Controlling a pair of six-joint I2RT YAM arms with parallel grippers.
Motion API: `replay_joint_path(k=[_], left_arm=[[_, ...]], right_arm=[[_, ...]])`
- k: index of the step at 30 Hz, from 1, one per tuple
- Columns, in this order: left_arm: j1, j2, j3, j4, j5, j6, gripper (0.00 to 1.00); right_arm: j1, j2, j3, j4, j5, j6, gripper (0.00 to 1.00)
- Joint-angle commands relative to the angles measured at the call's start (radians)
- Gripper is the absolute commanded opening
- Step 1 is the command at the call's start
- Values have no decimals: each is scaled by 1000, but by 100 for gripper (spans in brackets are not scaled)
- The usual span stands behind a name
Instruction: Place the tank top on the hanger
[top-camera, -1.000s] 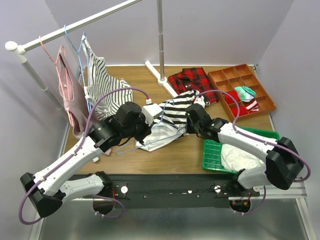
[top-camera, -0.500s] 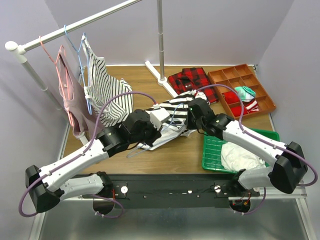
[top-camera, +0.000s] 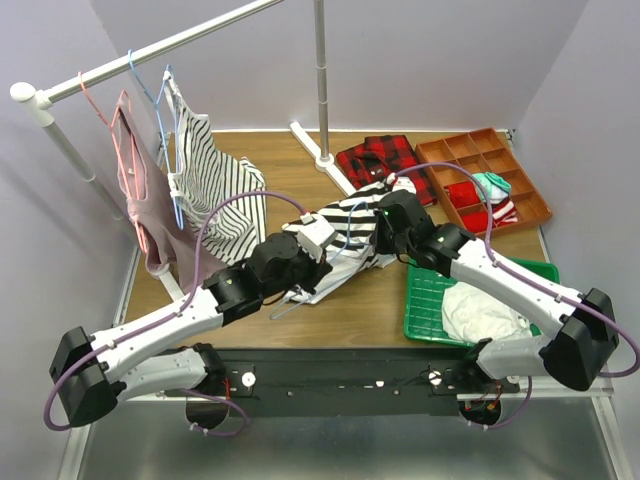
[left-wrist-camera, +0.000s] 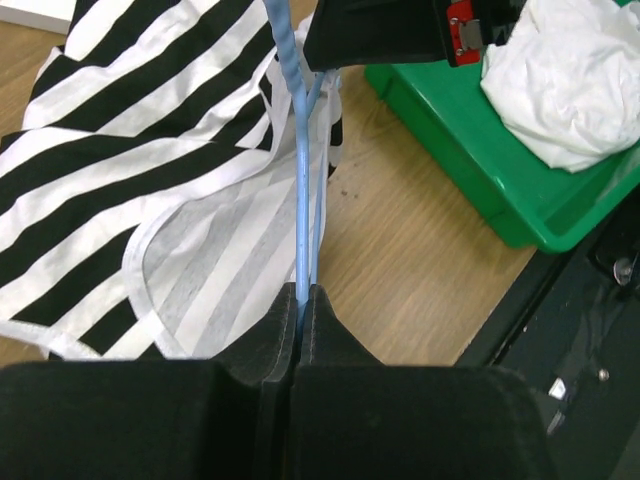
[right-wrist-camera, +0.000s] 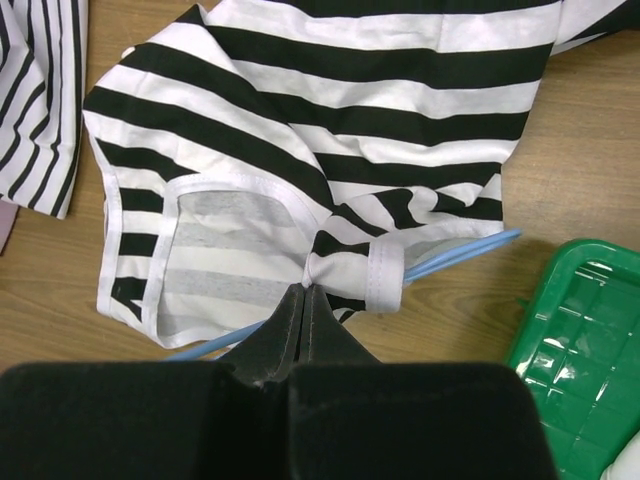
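Left end effector (left-wrist-camera: 302, 300) clamped on the hanger (left-wrist-camera: 300, 180); right end effector (right-wrist-camera: 305, 295) pinched shut on a strap of the tank top (right-wrist-camera: 330, 120), which lies on the bench (right-wrist-camera: 60, 300) beside the green tray (right-wrist-camera: 580, 330)

In the left wrist view, the right arm (left-wrist-camera: 375, 35) is blocking the far end of the hanger (left-wrist-camera: 303, 190), and the picture's left edge is cutting off the tank top (left-wrist-camera: 120, 150). In the right wrist view, the tank top is covering the hanger's middle, and the top edge is cropping the fabric. From above, both arms are hiding parts of the hanger.
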Motion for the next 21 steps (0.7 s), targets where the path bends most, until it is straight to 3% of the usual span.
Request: replay_joint_path(k=[1,8,13,15,16,17,18,21], left_arm=[[-7,48,-63,333,-29,-43,0],[-5,175,-129,654,-32,-49,0],[-4,238,-106,702,-26,-29,0],[-2,263,-97,709,-19,-21,0],[-2,269,-95,711,-19,-20,0],[-1,277,-97,719,-16,-20,0],[-1,281,-97,720,-10,-20,0],[9,290,-100,722,0,-20,0]], right_arm=[[9,-45,26,-20,-20,-18,1],[9,-53,6,-9,16,-50,1],[9,-52,4,-15,49,-68,1],[9,-58,6,-11,58,-87,12],[11,-64,4,-11,67,-93,23],[9,-79,4,-8,90,-100,41],[9,-93,3,-5,101,-111,47],[9,-159,-8,34,84,-165,53]])
